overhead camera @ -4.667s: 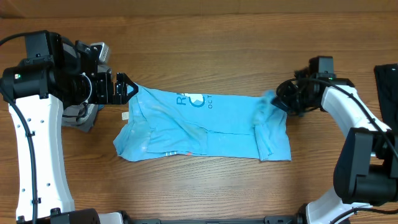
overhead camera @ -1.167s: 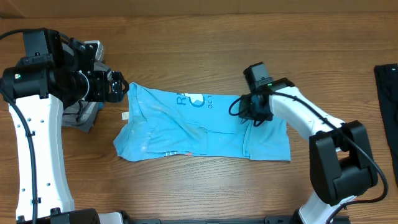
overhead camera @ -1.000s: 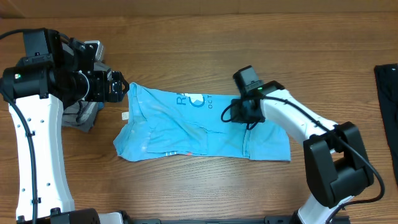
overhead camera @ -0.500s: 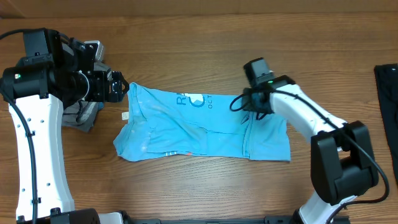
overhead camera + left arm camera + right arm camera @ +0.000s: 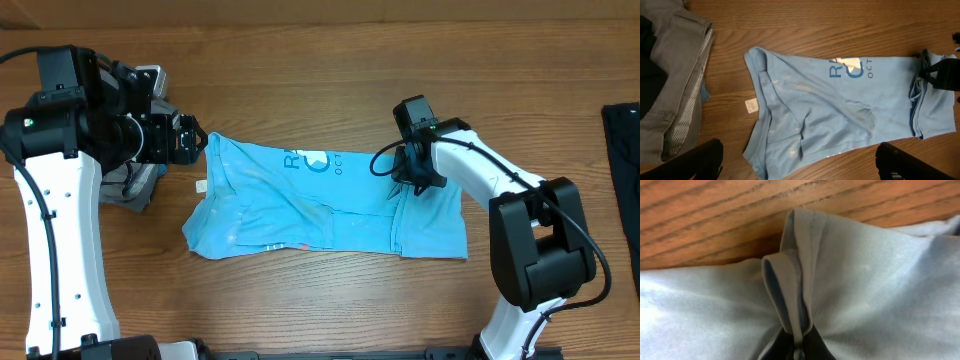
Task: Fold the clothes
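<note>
The blue shirt [image 5: 320, 205] lies spread across the middle of the wooden surface [image 5: 330, 70], with its long axis running left to right. Your right end effector [image 5: 416, 176] sits on the shirt's upper edge, toward the right end. It is clenched on a raised ridge of cloth, which the right wrist view shows running down into the dark fingertips [image 5: 817, 350]. From that grip, most of the garment stretches away to the robot's left, so any fold carried along the long axis belongs to this arm.

Your left end effector [image 5: 192, 140] hangs just off the shirt's upper-left corner, beside the cloth and not touching it. Its fingers [image 5: 702, 160] are spread wide and hold nothing.

From above, the wrist body hides the right jaws, and you cannot tell how many layers they pinch. The shirt's right end looks doubled along a crease. The printed lettering [image 5: 852, 67] is only partly legible. A grey garment pile [image 5: 675, 95] lies left of the shirt, and a black one [image 5: 625, 125] is cut off at the right edge.
</note>
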